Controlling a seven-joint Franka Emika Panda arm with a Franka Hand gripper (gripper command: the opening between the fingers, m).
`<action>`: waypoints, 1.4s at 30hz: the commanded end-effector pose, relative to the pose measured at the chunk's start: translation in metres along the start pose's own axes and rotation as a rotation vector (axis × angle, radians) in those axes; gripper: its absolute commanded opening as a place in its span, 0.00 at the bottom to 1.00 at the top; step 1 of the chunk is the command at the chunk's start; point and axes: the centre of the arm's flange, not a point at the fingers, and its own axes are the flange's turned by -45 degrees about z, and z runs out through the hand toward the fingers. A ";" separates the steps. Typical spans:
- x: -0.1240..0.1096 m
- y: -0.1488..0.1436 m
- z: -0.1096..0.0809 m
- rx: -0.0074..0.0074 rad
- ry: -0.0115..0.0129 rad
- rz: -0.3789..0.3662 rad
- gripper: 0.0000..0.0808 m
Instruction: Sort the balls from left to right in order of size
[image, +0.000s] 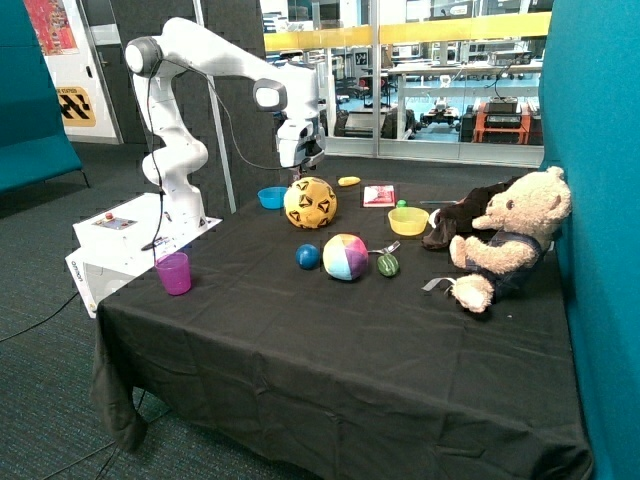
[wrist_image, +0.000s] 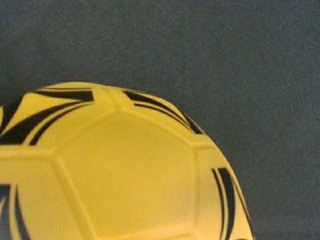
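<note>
Balls on desk (image: 300, 360): yellow ball (image: 310, 203) behind; blue ball (image: 307, 256), striped ball (image: 345, 257), green ball (image: 388, 265) in front row. Tool (image: 305, 170) just above yellow ball; grip state unclear. Sorting looks unfinished.

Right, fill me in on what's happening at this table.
The robot arm's gripper hangs just above the big yellow ball, which sits on the black tablecloth. In front of it lie a small blue ball, a multicoloured ball and a small green ball in a row. The balls are not lined up by size.
</note>
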 end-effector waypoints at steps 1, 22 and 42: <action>-0.004 0.000 0.000 -0.0034 0.0087 -0.204 1.00; 0.010 0.033 0.002 -0.0029 0.0089 -0.101 0.83; 0.018 0.111 0.010 -0.0023 0.0091 0.044 0.85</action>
